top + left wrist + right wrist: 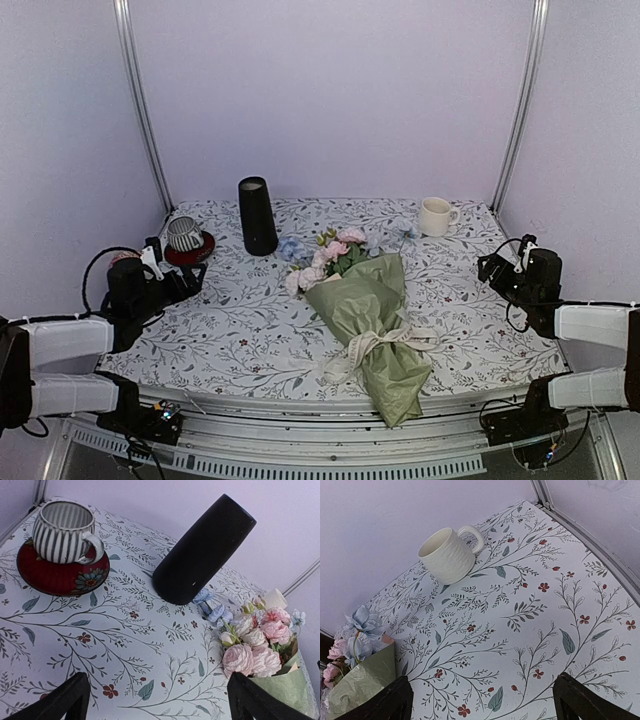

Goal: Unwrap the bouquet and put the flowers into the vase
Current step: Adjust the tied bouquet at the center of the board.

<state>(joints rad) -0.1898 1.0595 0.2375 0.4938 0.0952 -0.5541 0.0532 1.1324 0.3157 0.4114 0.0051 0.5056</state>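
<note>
The bouquet [372,320] lies flat in the middle of the table, wrapped in sage-green paper and tied with a cream ribbon [385,345]. Its flowers [328,258] point toward the back; pink and white blooms [255,642] show at the right of the left wrist view, and blue ones [362,630] at the left of the right wrist view. The black vase [257,216] stands upright at the back left, also seen as a dark cylinder [202,550]. My left gripper [178,275] is open at the left edge, my right gripper [497,270] open at the right edge, both holding nothing.
A striped grey cup [184,233] sits on a red saucer [190,252] at the back left, close to my left gripper. A cream mug [435,216] stands at the back right. Metal frame posts [140,100] rise at both back corners.
</note>
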